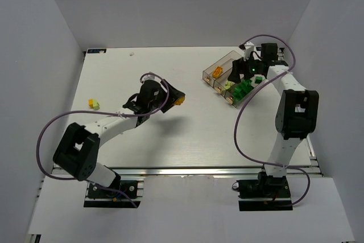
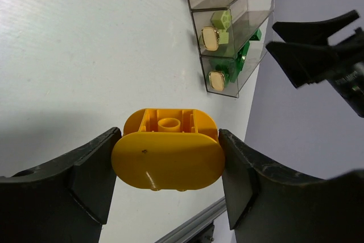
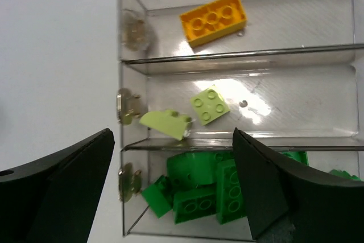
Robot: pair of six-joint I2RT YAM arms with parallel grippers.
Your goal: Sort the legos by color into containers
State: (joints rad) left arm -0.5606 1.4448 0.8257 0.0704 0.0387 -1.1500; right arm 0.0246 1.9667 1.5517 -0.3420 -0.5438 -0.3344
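My left gripper (image 1: 177, 98) is shut on an orange-yellow rounded lego (image 2: 168, 155) and holds it above the table's middle. The three joined clear bins (image 1: 230, 78) stand at the back right; they also show in the left wrist view (image 2: 227, 27). My right gripper (image 3: 170, 197) is open and empty above the bins. In the right wrist view the top bin holds an orange-yellow brick (image 3: 213, 19), the middle bin two pale lime legos (image 3: 210, 105), the bottom bin several dark green bricks (image 3: 210, 192). An orange-yellow and a pale lime lego (image 1: 94, 103) lie together at the table's left.
White walls close in the table on the left, back and right. A metal rail (image 1: 182, 170) runs along the near edge by the arm bases. Purple cables loop from both arms.
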